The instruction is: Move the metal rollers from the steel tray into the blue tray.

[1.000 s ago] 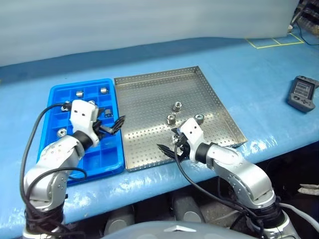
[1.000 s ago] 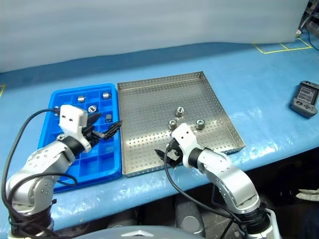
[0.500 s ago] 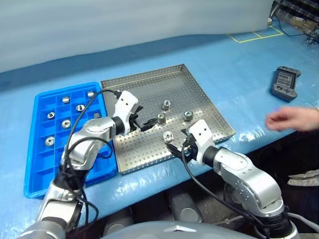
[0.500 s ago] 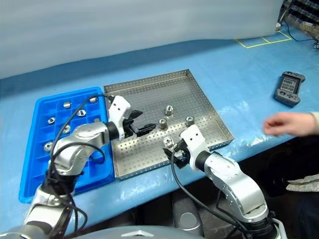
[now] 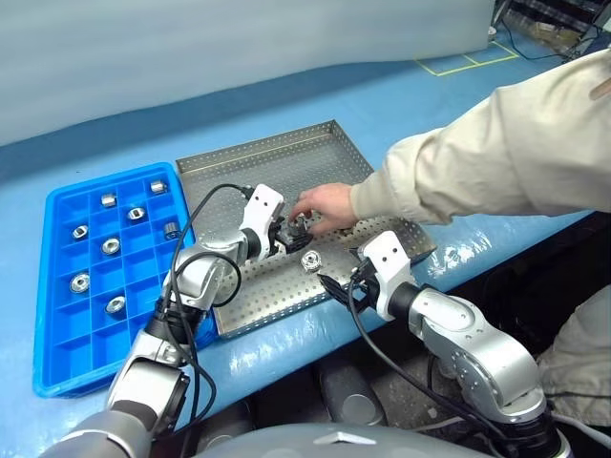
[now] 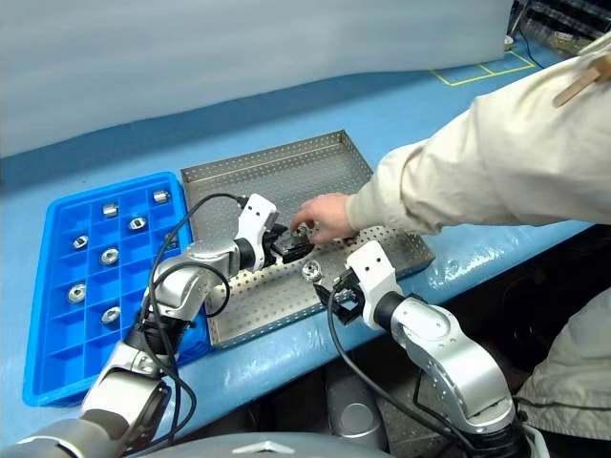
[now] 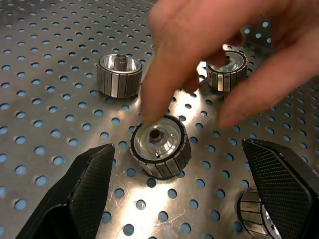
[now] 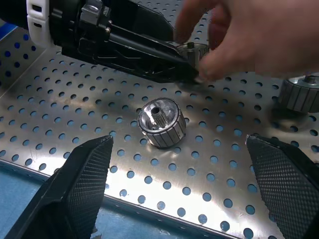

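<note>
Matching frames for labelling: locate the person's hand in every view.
Left eye view: the person's hand is over the steel tray, just beyond the left tool.
Right eye view: same place, mid-tray, at the left tool's tip.
Left wrist view: the hand reaches one fingertip down to the near roller between the open fingers.
Right wrist view: beside the left tool's tip, beyond the lone roller.
Shared landmark: the steel tray's perforated floor.

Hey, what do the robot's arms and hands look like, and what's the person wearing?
Both arms are silver-grey with white wrist housings and looping black cables. The left hand and right hand each have two black fingers with textured pads. The person's sleeve is beige.
</note>
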